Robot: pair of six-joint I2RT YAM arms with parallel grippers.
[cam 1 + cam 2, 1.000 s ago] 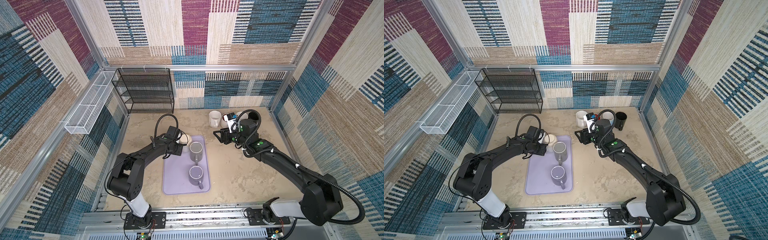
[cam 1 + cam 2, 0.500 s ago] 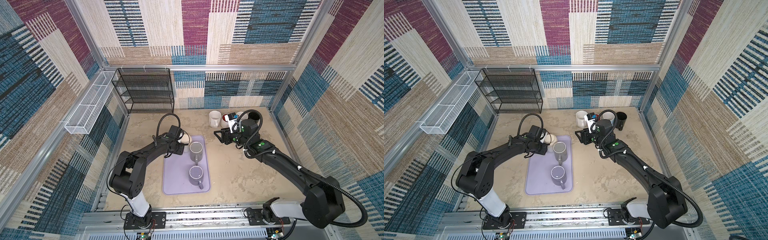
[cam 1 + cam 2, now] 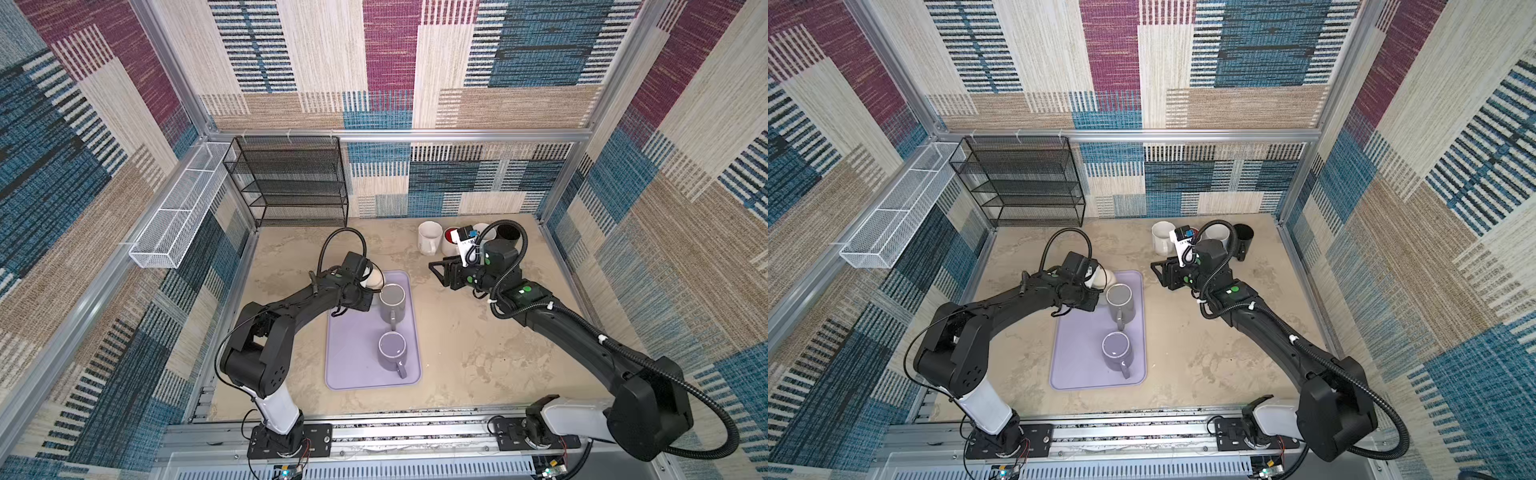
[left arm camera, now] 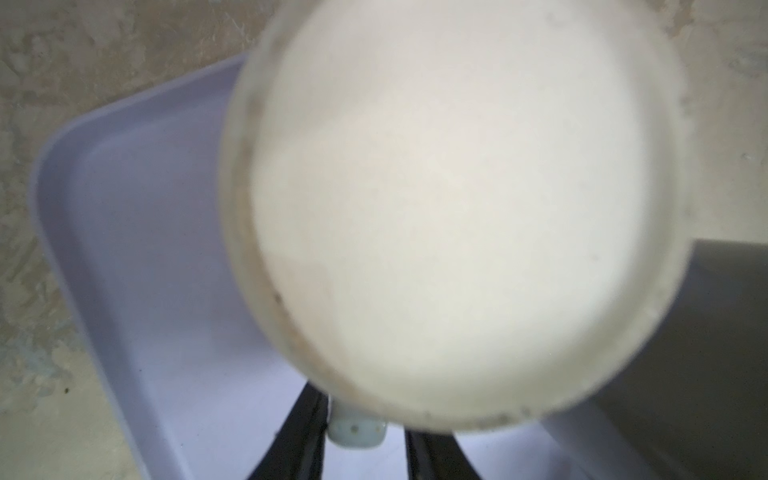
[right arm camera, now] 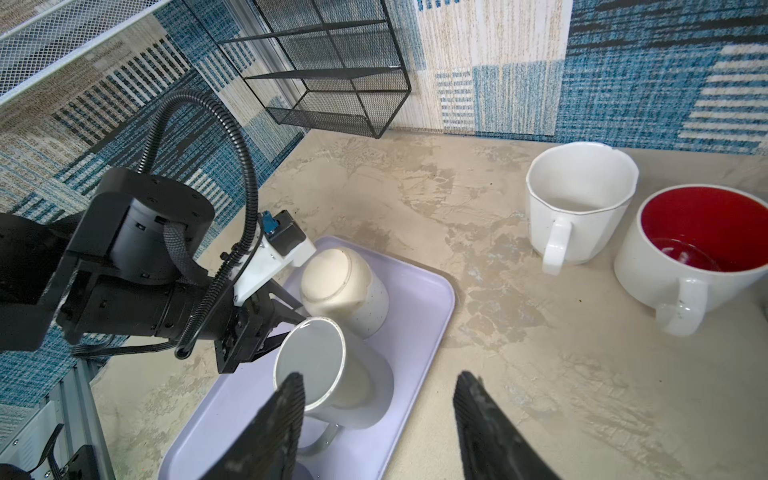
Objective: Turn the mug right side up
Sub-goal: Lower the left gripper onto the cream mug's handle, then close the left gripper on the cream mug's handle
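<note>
A cream speckled mug (image 3: 376, 277) (image 3: 1104, 277) stands upside down at the far left corner of the lavender tray (image 3: 353, 353) (image 3: 1079, 353). The right wrist view shows its base up (image 5: 336, 286). That base (image 4: 457, 208) fills the left wrist view. My left gripper (image 3: 371, 291) (image 4: 363, 419) reaches in from the left with its fingers on either side of the mug's handle (image 4: 355, 432). One finger touches the handle and a narrow gap is left at the other. My right gripper (image 3: 440, 272) (image 5: 380, 378) hangs open and empty over the table, right of the tray.
Two grey mugs (image 3: 392, 301) (image 3: 392, 351) stand upright on the tray, the farther one close beside the cream mug. At the back right stand a white mug (image 3: 429, 237), a red-lined mug (image 5: 698, 249) and a black cup (image 3: 508, 235). A black wire rack (image 3: 291, 183) stands at the back left.
My left gripper's fingers have drawn closer together round the cream mug's handle. Both arms have stayed almost where they were.
</note>
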